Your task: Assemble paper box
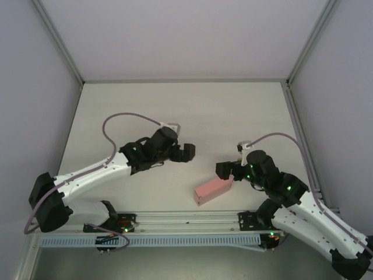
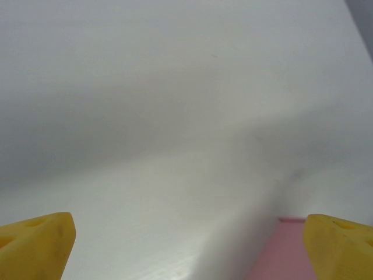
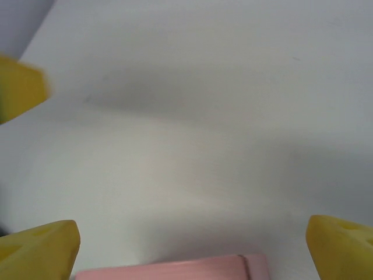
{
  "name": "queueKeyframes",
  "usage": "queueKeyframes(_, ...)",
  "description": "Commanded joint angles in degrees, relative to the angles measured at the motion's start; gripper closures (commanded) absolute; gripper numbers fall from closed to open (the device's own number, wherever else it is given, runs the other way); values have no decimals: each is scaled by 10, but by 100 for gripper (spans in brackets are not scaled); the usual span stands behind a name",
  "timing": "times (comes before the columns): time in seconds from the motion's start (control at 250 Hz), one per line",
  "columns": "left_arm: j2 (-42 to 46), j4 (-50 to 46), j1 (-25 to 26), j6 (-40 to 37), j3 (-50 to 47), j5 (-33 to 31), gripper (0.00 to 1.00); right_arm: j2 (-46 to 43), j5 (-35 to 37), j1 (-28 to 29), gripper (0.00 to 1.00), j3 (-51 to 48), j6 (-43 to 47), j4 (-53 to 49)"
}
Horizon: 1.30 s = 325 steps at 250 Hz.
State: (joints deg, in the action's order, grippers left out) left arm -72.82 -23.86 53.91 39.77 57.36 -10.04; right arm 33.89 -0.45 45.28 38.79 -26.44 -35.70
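The paper box (image 1: 213, 191) lies flat on the white table (image 1: 175, 111). It is a closed pink rectangular box close to the near edge and right of the middle, and its long side runs slantwise, with the right end a little farther from that edge than the left.

The right gripper (image 1: 224, 171) hangs just beside the box's right end. In the right wrist view its yellow fingertips (image 3: 38, 251) stand far apart, so the right gripper (image 3: 189, 251) is spread wide and grips nothing. The box (image 3: 175, 271) shows as a pink strip along the bottom edge between the fingertips, near the left one and clear of the right one. A blurred yellow shape (image 3: 20, 87) sits at the upper left of that view. It may be a fingertip of the other arm, but it is too soft to be sure.

The left gripper (image 1: 189, 153) is over the middle of the table, apart from the box and farther from the near edge. The left wrist view shows it (image 2: 186, 251) wide open too, with bare table between its fingertips (image 2: 35, 245). A corner of the pink box (image 2: 285, 254) lies just inside the right-hand one.
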Motion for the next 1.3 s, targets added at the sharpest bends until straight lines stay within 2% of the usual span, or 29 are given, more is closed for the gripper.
queueKeyframes(0.0,24,-40,-36,-43,-5,-25,0,60,-200,4,0,49,177,24)
queueKeyframes(0.004,25,-40,-38,-43,-6,-25,0,66,-226,5,0,50,188,30)
queueKeyframes(0.032,28,-38,-47,-49,-10,-20,0,88,-279,7,0,68,245,27)
queueKeyframes(0.064,34,-35,-54,-56,-16,-19,0,114,-300,10,0,95,311,16)
queueKeyframes(0.132,41,-40,-70,-58,-25,-22,0,168,-255,16,0,147,425,-10)
queueKeyframes(0.2,52,-46,-81,-55,-37,-25,0,236,-210,17,0,221,561,-130)
queueKeyframes(0.268,63,-46,-88,-62,-49,-24,0,311,-177,19,0,284,608,-238)
queueKeyframes(0.371,78,-46,-102,-72,-68,-26,0,391,-150,49,0,317,685,-339)
queueKeyframes(0.451,84,-30,-115,-80,-84,-9,0,421,-114,52,0,308,692,-345)
queueKeyframes(0.543,82,-23,-126,-90,-91,2,0,438,-119,69,0,304,695,-365)
queueKeyframes(0.659,85,-12,-136,-103,-104,17,0,418,-106,78,0,259,696,-317)
queueKeyframes(0.767,85,-9,-144,-106,-111,28,0,427,-36,92,0,218,669,-250)
queueKeyframes(0.99,93,-14,-152,-113,-114,27,0,484,-7,105,3,218,671,-250)
queueKeyframes(1.082,97,-15,-154,-112,-115,27,0,486,-11,118,14,214,670,-241)
queueKeyframes(1.15,101,-18,-155,-116,-117,27,0,479,1,119,36,214,663,-242)
queueKeyframes(1.226,107,-20,-156,-118,-118,27,0,460,29,119,52,203,659,-227)
queueKeyframes(1.294,112,-23,-155,-120,-119,23,0,447,11,119,54,208,659,-226)
